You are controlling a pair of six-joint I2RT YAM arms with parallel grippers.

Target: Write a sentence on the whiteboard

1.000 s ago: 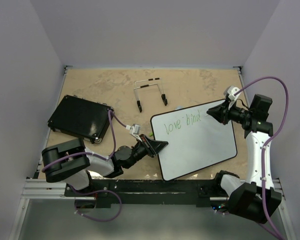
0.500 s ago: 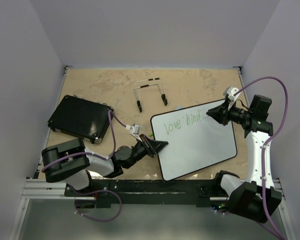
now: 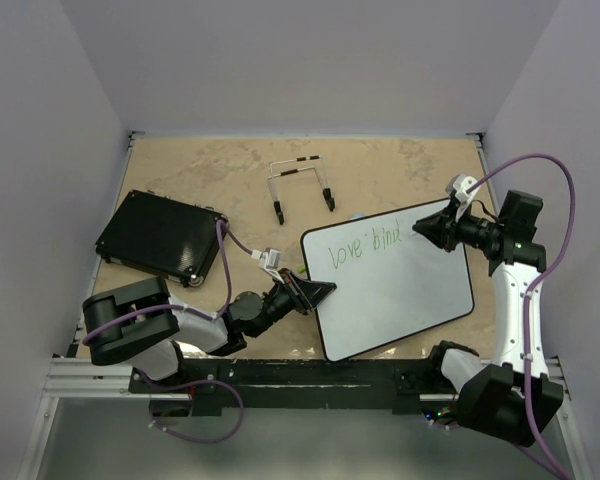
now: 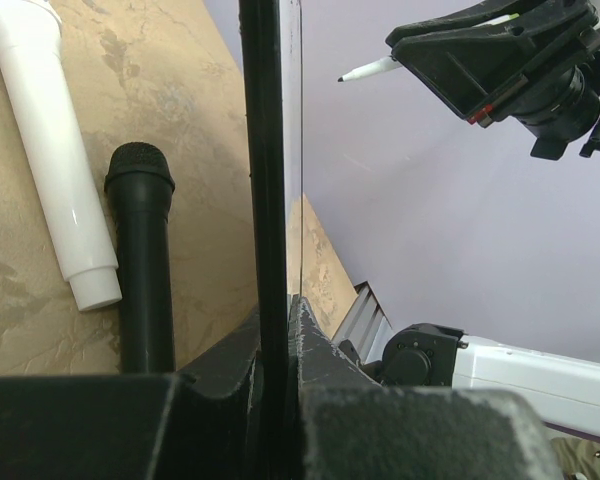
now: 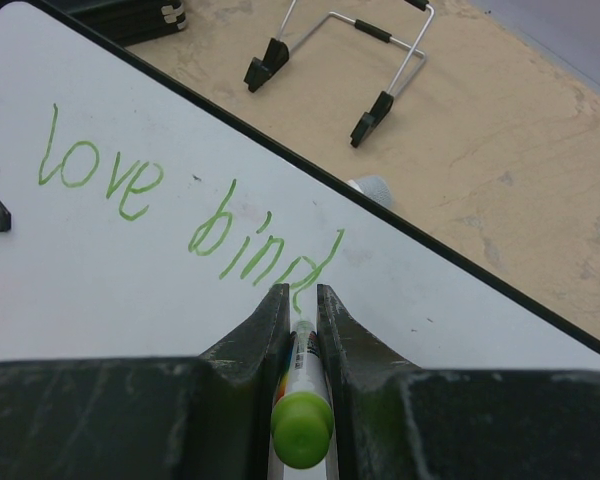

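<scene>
A tan mottled table (image 3: 400, 170) stands between pale lilac walls (image 3: 280, 60). On its near right lies the whiteboard (image 3: 400, 295), its left edge clamped by the left gripper (image 3: 325, 290). Its green sentence (image 5: 180, 215) reads "love bind". At the d, the right gripper (image 5: 300, 300) pinches a green marker (image 5: 302, 420).

One whiteboard (image 3: 400, 300), one black case (image 3: 160, 238), one wire stand (image 3: 300, 185), two microphones (image 4: 145, 270), one green marker (image 5: 301, 410).

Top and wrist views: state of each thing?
left tool, shut on whiteboard
right tool, shut on marker
sentence, partial: "love bind"
stand, unfolded, empty
case, flat
black mic, lying flat
white mic, lying beside it
</scene>
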